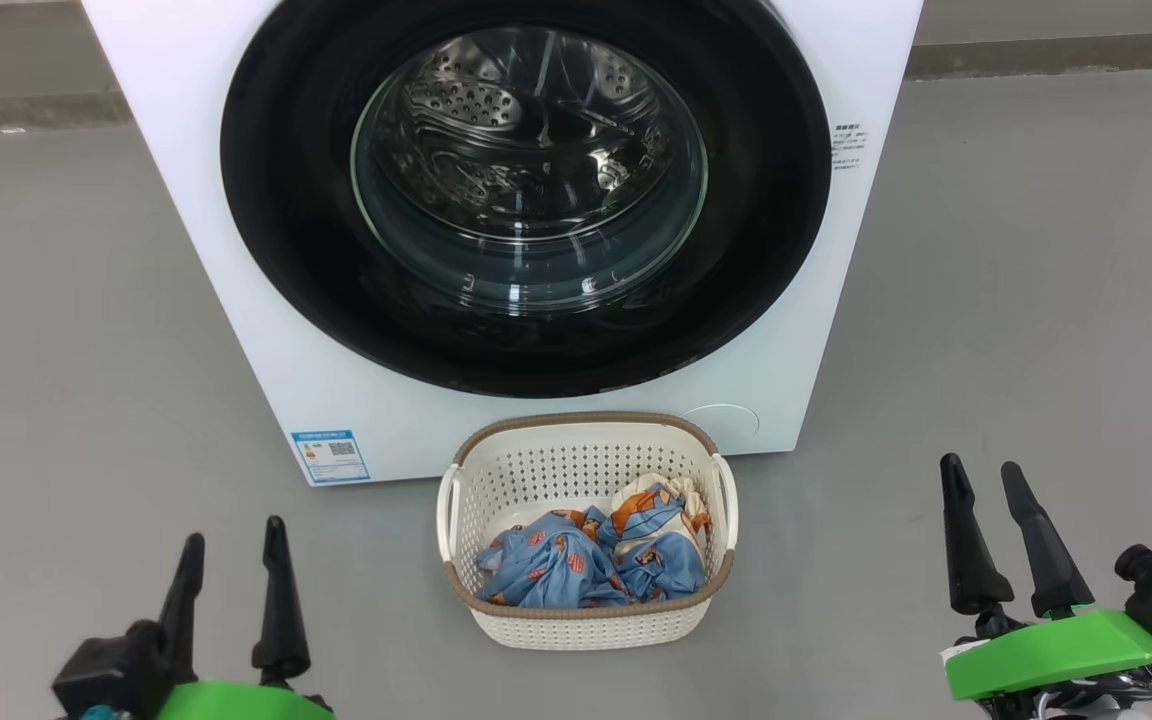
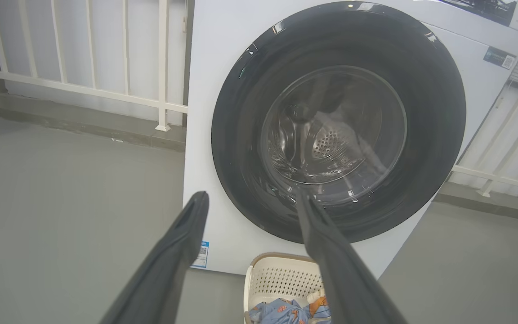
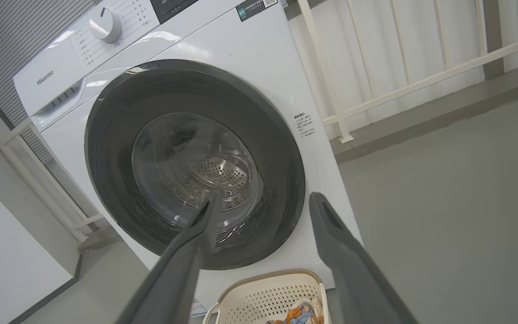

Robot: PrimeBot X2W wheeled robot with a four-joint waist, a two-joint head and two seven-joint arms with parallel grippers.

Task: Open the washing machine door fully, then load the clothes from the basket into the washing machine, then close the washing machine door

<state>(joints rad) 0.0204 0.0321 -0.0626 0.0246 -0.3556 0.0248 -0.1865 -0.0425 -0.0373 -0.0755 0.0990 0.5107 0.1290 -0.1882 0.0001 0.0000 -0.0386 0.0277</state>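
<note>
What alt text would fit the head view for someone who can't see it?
A white washer with its black-rimmed door shut stands on a grey floor, a cream basket of blue and orange clothes in front. The left end effector and right end effector are open and empty at the lower corners.

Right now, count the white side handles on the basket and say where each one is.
2. The left handle is on the basket's left end, the right handle on its right end, both just below the brown rim. Neither end is hidden.

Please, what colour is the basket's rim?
Brown; the basket's rim shows best in the head view.
</note>
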